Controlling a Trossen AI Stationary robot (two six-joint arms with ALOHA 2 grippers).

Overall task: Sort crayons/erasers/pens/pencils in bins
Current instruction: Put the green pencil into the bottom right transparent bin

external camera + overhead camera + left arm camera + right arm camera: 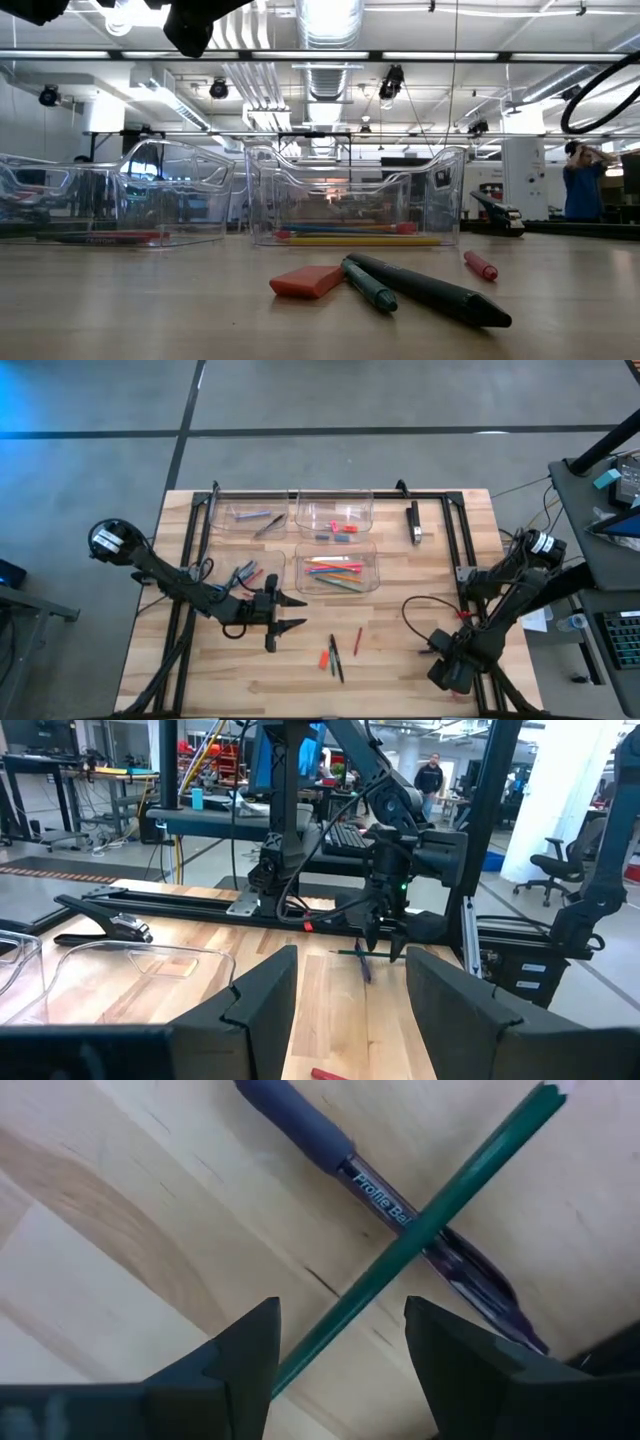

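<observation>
High view shows the tabletop [400, 680] with four bins grouped at its far middle. The one holding pencils [378, 565] is the near right one of the group.

The right arm reaches down at the near right corner. Its tool [442, 656] points at the wood there, well apart from the bins. The left tool [298, 613] hangs over the middle-left of the tabletop with its fingers spread and nothing between them. It is far from that corner, so the right arm is plainly the nearer one.

Right wrist view gives the relation that matters. A blue pen [310, 1130] lies flat on the wood, and a green pencil [440, 1210] lies across it, on top, the two forming an X. The right tool [340, 1320] is released and holds nothing. One end of the pencil runs slantwise into the gap between its fingers, while the pen and the crossing point lie just beyond the fingertips.

My reading is that the pencil is the target. A squeeze low on its shaft, short of the crossing, should take it without the pen. Its slant to the fingers may make it roll or pivot.

An eraser [324, 658], two dark pens [336, 658] and a red crayon [357, 642] lie loose between the arms.
</observation>
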